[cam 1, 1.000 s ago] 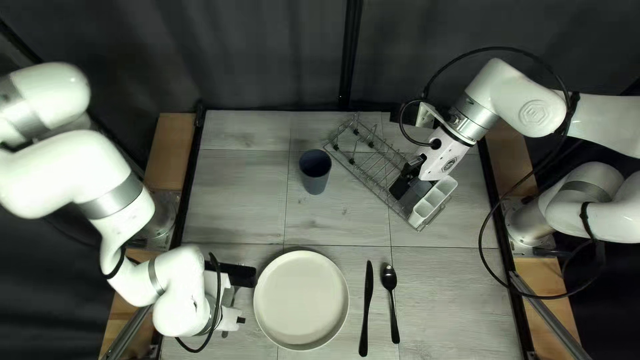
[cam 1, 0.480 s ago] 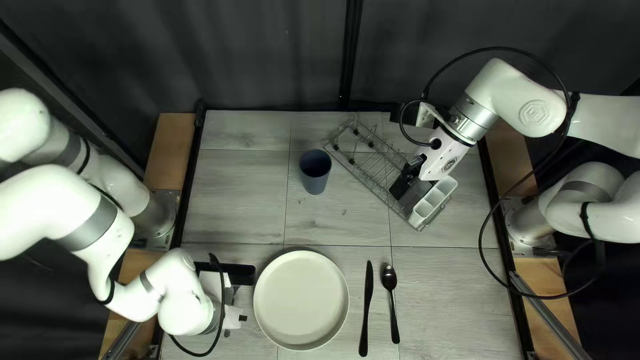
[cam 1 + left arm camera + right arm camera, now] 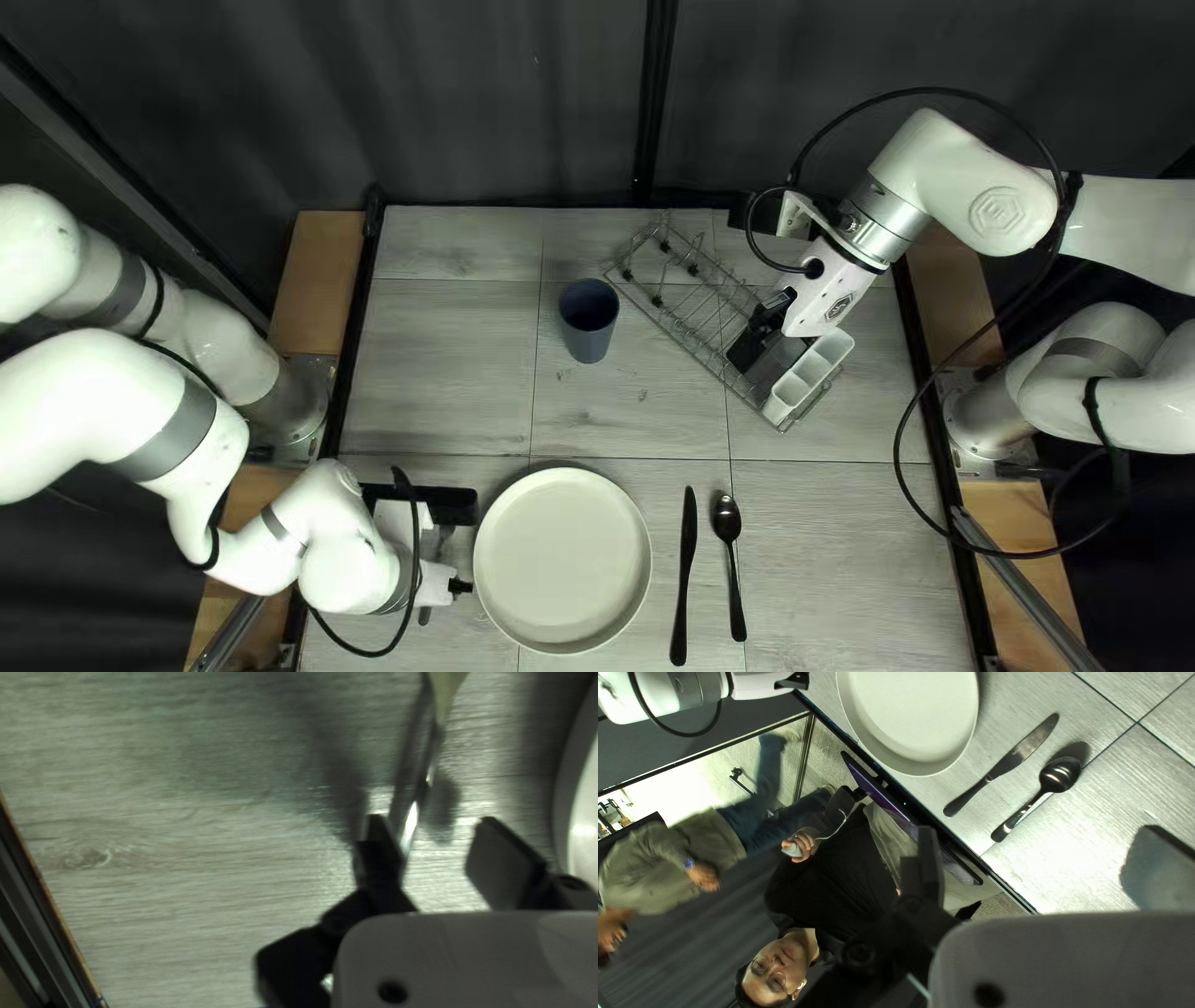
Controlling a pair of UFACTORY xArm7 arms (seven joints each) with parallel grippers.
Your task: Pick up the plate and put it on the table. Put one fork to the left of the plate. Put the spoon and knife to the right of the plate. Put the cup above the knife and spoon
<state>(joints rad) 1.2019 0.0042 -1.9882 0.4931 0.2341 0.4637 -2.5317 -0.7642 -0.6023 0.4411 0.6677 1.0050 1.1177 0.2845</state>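
The left end effector stands open, with the slim, shiny fork close by its finger farther from the plate, seemingly on the surface. A sideways swing could drag the fork askew or nudge the pale, round plate. Knife and spoon look dark; the right end effector is open.

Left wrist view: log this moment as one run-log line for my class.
left gripper: open | slim shiny utensil: between its fingers, ungripped | plate: beside the gripper
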